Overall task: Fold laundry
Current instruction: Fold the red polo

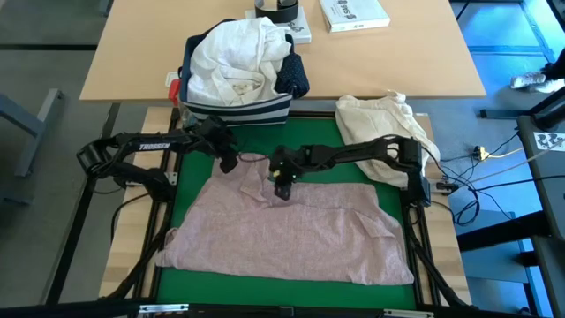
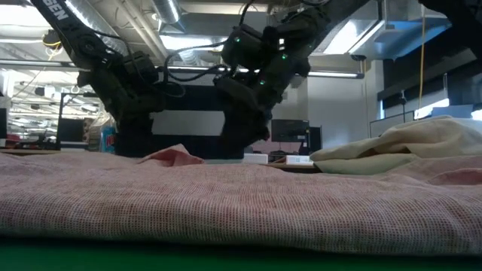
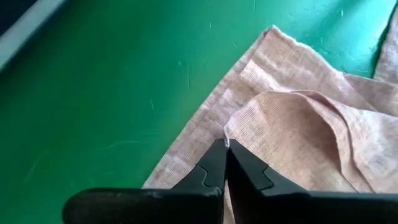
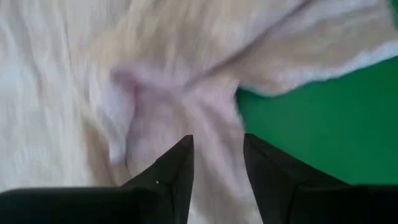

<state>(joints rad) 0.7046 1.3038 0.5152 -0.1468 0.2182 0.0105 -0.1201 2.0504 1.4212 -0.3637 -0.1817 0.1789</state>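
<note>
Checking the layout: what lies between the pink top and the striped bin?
In the high view, bare green mat and the left pincer separate the pink top from the striped bin.

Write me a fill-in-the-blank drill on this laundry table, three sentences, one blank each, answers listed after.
1. The pale pink top lies spread on a ____ mat.
2. The left gripper is ____ on a raised fold of the pink top's edge.
3. The right gripper hangs over the pink top with its fingers ____.

Missing words: green; shut; open
</note>
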